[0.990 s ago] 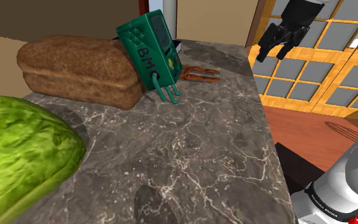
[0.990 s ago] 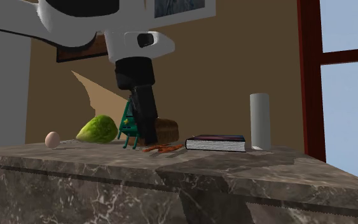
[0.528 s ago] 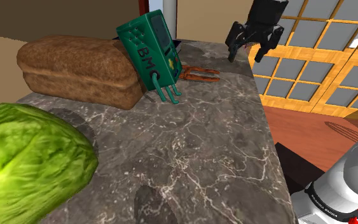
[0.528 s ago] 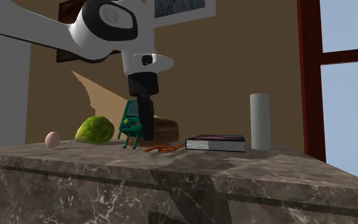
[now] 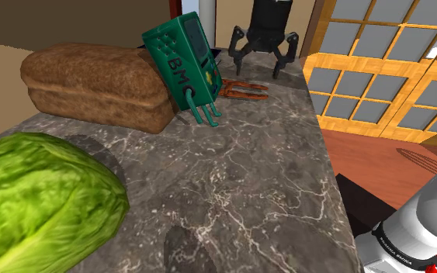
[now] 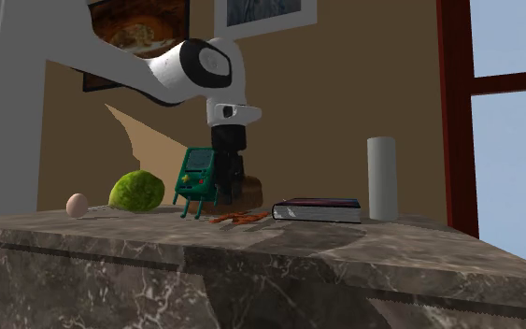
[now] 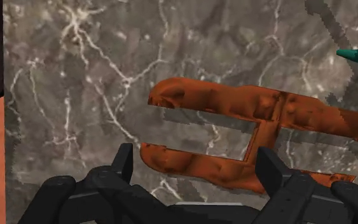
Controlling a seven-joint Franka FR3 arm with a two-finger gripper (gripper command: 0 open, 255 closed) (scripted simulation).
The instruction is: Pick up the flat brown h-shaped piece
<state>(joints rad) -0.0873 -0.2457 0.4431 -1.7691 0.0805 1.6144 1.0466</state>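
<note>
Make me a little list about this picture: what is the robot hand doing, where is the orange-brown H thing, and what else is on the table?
gripper: open, fingers apart, hovering just above the H-shaped piece
H-shaped piece: orange-brown, lying flat on the marble countertop, not held
right beside it: green toy with little legs, next to a bread loaf
also on the counter: lettuce, egg, book, white cylinder

home kitchen w/ stone counter, bread
</note>
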